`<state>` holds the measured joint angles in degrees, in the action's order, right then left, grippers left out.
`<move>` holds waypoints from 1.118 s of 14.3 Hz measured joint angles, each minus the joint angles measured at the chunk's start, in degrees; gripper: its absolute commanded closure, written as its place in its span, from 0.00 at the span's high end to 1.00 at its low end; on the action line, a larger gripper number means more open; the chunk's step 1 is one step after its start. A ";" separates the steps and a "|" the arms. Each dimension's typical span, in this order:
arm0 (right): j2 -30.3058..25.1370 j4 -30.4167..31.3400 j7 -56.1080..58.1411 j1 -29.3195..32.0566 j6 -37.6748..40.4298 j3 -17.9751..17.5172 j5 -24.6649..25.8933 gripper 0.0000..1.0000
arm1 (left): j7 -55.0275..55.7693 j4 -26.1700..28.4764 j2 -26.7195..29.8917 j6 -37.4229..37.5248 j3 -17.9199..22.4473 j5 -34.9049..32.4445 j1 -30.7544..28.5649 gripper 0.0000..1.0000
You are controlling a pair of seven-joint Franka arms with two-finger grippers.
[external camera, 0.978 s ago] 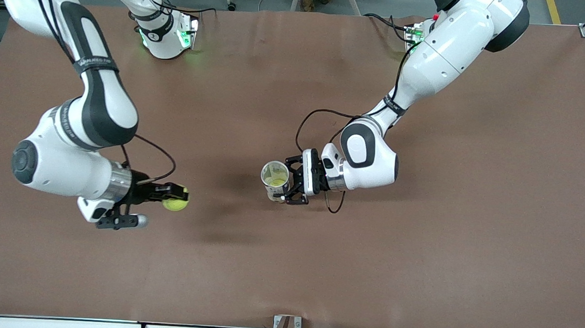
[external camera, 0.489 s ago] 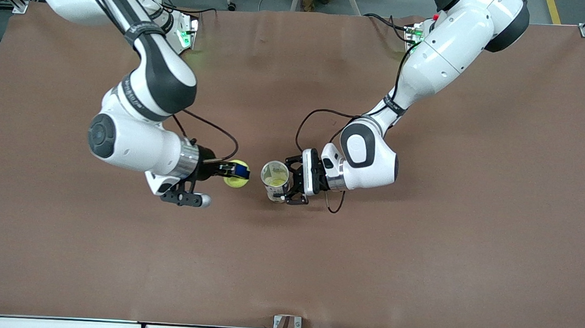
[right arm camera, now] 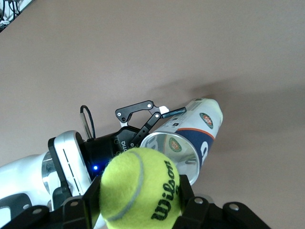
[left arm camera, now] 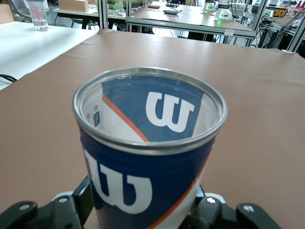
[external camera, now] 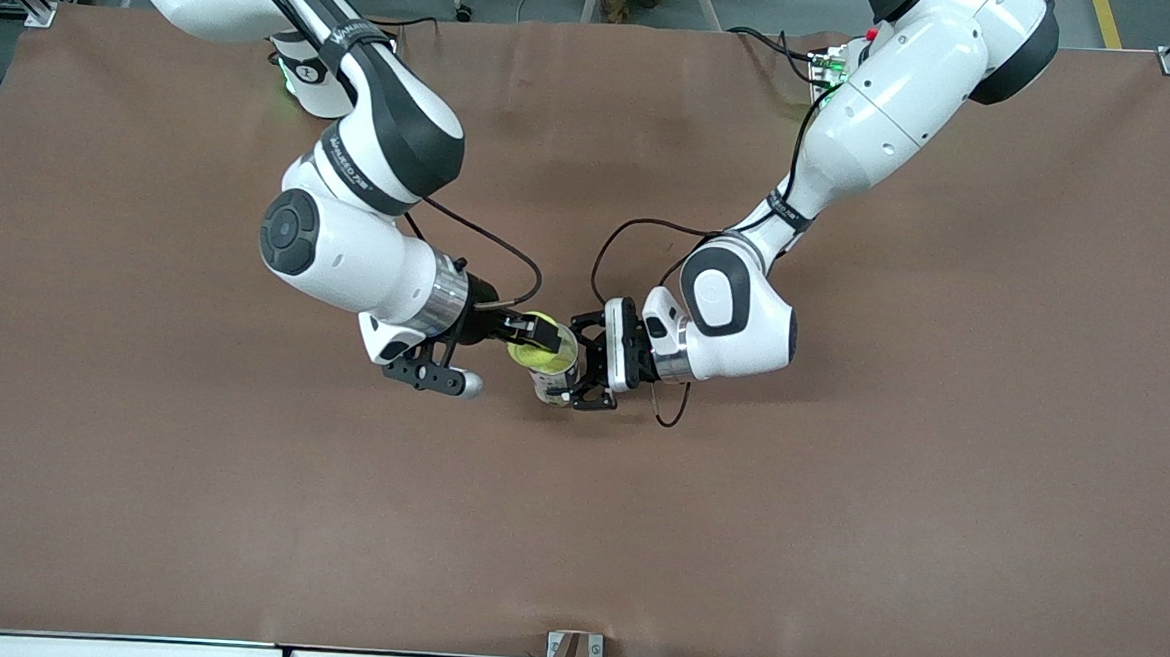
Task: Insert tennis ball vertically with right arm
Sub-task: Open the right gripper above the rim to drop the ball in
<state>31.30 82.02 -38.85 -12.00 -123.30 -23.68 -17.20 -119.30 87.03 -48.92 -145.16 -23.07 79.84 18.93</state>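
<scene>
The right gripper (external camera: 534, 338) is clamped on a fuzzy yellow-green tennis ball (right arm camera: 139, 191) with black Wilson lettering, over the open can (left arm camera: 150, 148). The left gripper (external camera: 583, 373) grips that blue-and-white can, apparently upright.

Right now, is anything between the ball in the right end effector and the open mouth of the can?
Nothing. In the right wrist view the ball hangs just above the can, which is held by the left end effector, with only air between them.
</scene>
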 measured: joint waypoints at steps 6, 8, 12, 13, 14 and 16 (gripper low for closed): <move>2.07 0.55 -0.04 -0.30 -0.03 0.08 1.39 0.49 | 0.09 0.00 -0.01 0.00 0.00 0.22 0.01 0.79; 2.26 1.07 -0.04 -0.45 -0.01 0.09 1.78 0.49 | 0.09 0.00 -0.02 0.00 0.00 0.28 0.01 0.80; 2.25 1.25 -0.67 -1.69 0.96 0.08 1.82 0.49 | 0.09 0.00 -0.03 0.00 0.00 0.28 0.01 0.82; 2.25 1.25 -1.12 -2.02 1.03 0.09 1.84 0.49 | 0.09 0.02 -0.04 0.00 0.00 0.28 0.02 0.82; 2.24 1.24 -1.25 -2.17 1.03 0.09 1.87 0.49 | 0.10 0.07 -0.06 0.01 -0.02 0.29 0.03 0.82; 2.24 1.22 -1.30 -2.17 1.03 0.24 2.04 0.49 | 0.11 0.07 -0.06 0.00 -0.02 0.29 0.05 0.82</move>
<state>33.54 83.24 -40.16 -14.17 -122.27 -23.44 -15.16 -119.19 87.10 -48.98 -145.16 -23.08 80.12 18.98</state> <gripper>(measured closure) 0.339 0.176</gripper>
